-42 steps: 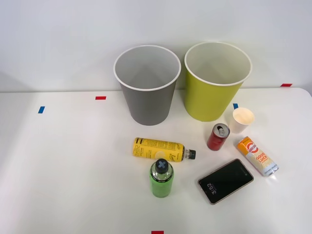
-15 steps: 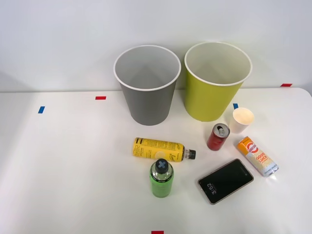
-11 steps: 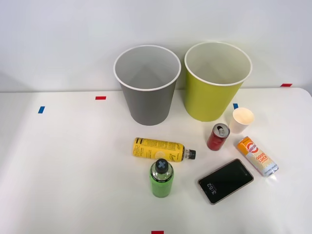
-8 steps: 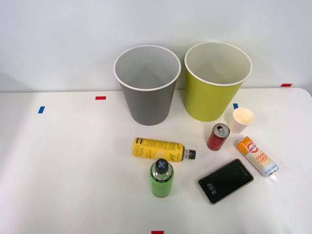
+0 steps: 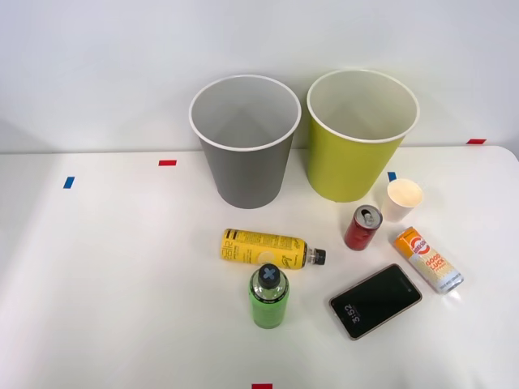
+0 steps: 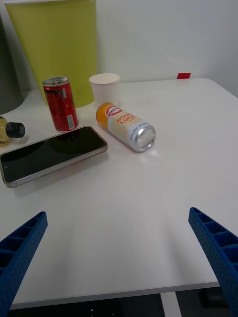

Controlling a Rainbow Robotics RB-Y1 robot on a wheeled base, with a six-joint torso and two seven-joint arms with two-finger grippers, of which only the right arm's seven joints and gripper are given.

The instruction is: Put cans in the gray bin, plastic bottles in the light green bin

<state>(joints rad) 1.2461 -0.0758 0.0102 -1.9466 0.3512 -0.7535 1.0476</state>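
My right gripper [image 6: 119,262] is spread wide and holds nothing, blue ribbed fingers [image 6: 20,247] at the corners of the wrist view, hanging off the table's near edge, nothing sorted yet. I judge the step in hand is the first reach, most likely for the slim orange-and-white can with the red logo [image 6: 126,127], lying on its side right of centre in the front view, silver end toward me. To do it well I'd come down across its round body, close on the middle so it can't roll, and keep clear of the flat black smartphone [image 6: 52,153] just beside it and the short red can with the silver top [image 5: 362,227], upright. Then it goes to the large round gray bin with the white rim [image 5: 245,146] at upper centre, not the yellow-green bin [image 5: 357,138] right of it. Count: two cans, two plastic bottles, the yellow-label one with black cap [image 5: 268,249] lying down, the bright green one [image 5: 268,297] upright just in front of it, two bins, one white paper cup [image 5: 403,198], one phone
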